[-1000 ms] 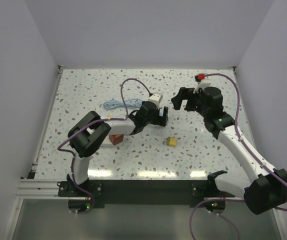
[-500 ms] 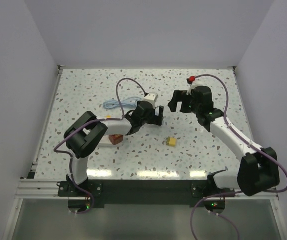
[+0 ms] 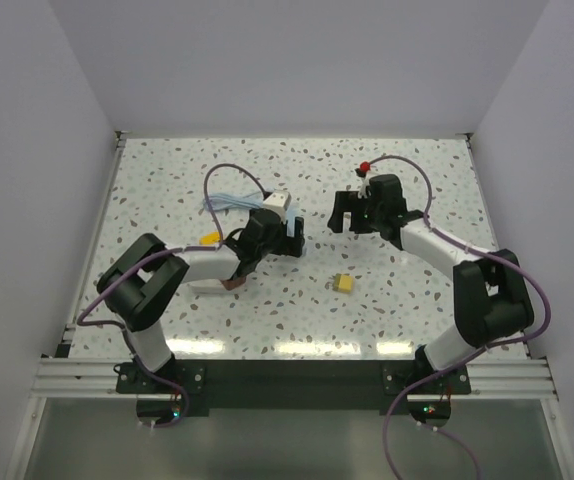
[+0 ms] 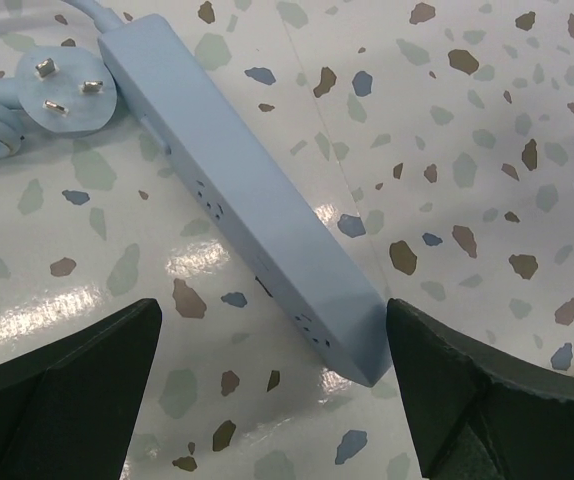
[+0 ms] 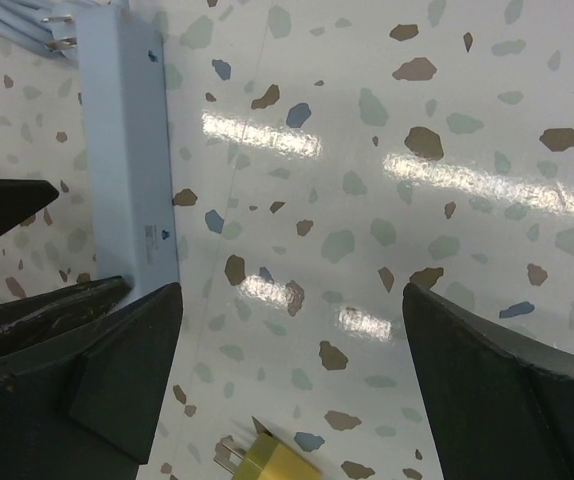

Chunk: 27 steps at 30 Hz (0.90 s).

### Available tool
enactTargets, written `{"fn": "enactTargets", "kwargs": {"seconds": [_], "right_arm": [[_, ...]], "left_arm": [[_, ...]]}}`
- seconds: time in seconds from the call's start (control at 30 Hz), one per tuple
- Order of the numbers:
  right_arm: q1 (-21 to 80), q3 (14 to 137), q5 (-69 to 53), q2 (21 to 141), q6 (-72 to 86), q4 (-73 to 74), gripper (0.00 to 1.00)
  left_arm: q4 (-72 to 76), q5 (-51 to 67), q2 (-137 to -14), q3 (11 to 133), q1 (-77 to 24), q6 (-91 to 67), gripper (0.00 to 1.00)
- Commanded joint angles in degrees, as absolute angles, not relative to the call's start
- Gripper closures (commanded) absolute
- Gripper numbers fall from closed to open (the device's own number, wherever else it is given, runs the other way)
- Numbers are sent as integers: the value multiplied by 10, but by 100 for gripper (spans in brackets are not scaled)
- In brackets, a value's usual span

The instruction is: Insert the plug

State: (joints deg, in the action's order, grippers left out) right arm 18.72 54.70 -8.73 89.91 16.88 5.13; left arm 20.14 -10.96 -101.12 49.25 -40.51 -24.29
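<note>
A light blue power strip [image 4: 252, 215] lies diagonally on the speckled table, its own three-pin plug [image 4: 67, 92] and cable beside its far end. My left gripper [image 4: 267, 400] is open and empty, hovering over the strip's near end with a finger on each side. The strip also shows in the right wrist view [image 5: 127, 150]. A small yellow plug [image 5: 267, 462] lies on the table, also in the top view [image 3: 343, 284]. My right gripper [image 5: 292, 380] is open and empty above bare table, between the strip and the yellow plug. In the top view the left gripper [image 3: 287, 240] and right gripper [image 3: 347, 212] face each other.
The blue cable [image 3: 225, 203] is coiled behind the left arm. A small red-brown block [image 3: 230, 283] and a small yellow piece [image 3: 210, 238] lie by the left forearm. White walls close in the table on three sides.
Both grippers have moved left across the table. The left gripper now hovers over the power strip's end; the right gripper has followed, closer to the strip. The yellow plug has not moved.
</note>
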Motion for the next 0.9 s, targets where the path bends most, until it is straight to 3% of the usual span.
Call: {"fn": "enactTargets", "kwargs": {"seconds": [0.0, 0.27, 0.4, 0.43, 0.47, 0.53, 0.57, 0.63, 0.67, 0.73, 0.77, 0.8, 0.87], "right_arm": [[195, 577, -105, 901, 163, 35, 6], [196, 572, -105, 889, 161, 35, 6], [196, 570, -107, 879, 160, 34, 6], [196, 568, -107, 877, 160, 33, 6], [196, 567, -106, 875, 161, 33, 6], [195, 567, -105, 870, 159, 34, 6], [196, 566, -105, 869, 158, 35, 6], [195, 567, -103, 863, 157, 40, 5], [195, 567, -99, 860, 157, 41, 5], [194, 568, -86, 847, 155, 51, 5], [193, 570, -69, 842, 153, 56, 4], [191, 572, -56, 837, 150, 64, 4], [186, 572, -36, 818, 149, 75, 3]], "left_arm": [[256, -84, -1005, 498, -405, -237, 0], [229, -76, -1093, 588, -424, -230, 0], [166, -127, -1100, 603, -437, -209, 1], [157, -136, -1100, 602, -438, -200, 5], [135, -145, -1097, 602, -439, -195, 16], [116, -170, -1096, 604, -441, -184, 28], [108, -177, -1099, 606, -441, -178, 41], [88, -196, -1103, 610, -445, -164, 55], [81, -201, -1107, 616, -446, -156, 70], [73, -221, -1114, 637, -456, -120, 84], [60, -228, -1125, 649, -461, -103, 95], [53, -259, -1132, 662, -475, -86, 100], [35, -291, -1158, 707, -498, -23, 100]]}}
